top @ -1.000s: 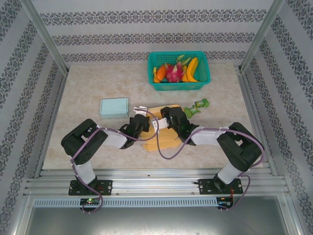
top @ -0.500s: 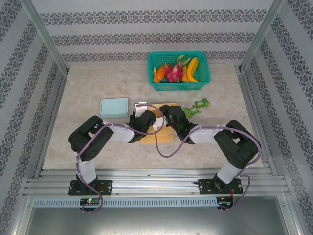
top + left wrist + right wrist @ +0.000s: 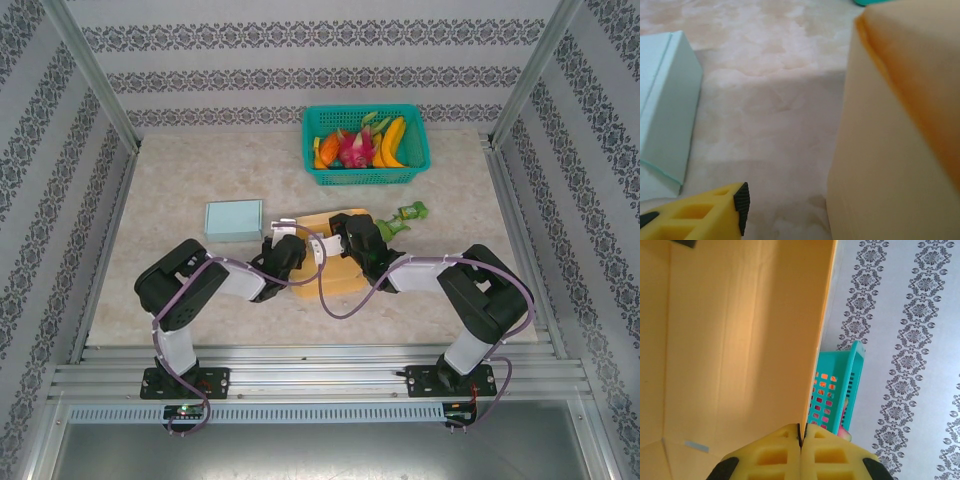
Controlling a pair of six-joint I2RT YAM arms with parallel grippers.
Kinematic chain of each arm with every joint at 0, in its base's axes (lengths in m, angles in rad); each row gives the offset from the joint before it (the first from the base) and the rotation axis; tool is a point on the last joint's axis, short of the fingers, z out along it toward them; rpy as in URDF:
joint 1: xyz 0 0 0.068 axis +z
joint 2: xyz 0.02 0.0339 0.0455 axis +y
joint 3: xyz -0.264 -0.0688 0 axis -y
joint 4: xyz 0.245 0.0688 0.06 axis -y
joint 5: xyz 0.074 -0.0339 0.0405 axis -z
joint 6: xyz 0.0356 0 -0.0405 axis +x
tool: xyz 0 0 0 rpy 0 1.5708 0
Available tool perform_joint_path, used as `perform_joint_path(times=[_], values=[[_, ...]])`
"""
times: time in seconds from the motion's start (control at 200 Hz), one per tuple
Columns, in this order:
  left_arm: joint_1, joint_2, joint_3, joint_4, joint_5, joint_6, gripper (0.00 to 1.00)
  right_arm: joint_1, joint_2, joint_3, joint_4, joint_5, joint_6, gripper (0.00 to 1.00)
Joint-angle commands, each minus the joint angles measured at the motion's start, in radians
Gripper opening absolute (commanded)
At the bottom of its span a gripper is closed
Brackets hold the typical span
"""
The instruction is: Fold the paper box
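Pinching paper box [image 3: 740,340] wall, right claw [image 3: 802,432] clamped together; left claw [image 3: 285,234] apparently beside box, opening unclear

Two boxes on the bench [image 3: 180,190] — one yellow paper box [image 3: 343,277], one pale blue box [image 3: 233,220]. One teal basket [image 3: 365,175], its fruit [image 3: 355,148] piled too close to count. Two small green items [image 3: 405,215] — kind unclear. Two arms: left arm [image 3: 185,285], right arm [image 3: 480,295].
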Motion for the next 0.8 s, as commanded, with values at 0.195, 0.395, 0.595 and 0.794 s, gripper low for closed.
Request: perform_joint_path(times=[0.195,0.395,0.595,0.794], values=[[-0.003,-0.039,-0.004,0.008,0.014,0.007,0.61,-0.024,0.014,-0.005,-0.068,0.053,0.03,0.0],[-0.003,-0.016,0.014,0.04,-0.021,0.003,0.53,-0.019,0.008,-0.018,-0.059,0.025,0.025,0.0],[-0.013,0.022,0.071,-0.02,-0.152,0.006,0.25,-0.016,0.005,-0.018,-0.064,0.018,0.027,0.0],[-0.013,0.039,0.082,-0.1,-0.313,-0.061,0.17,-0.02,0.003,-0.015,-0.055,0.025,0.045,0.0]])
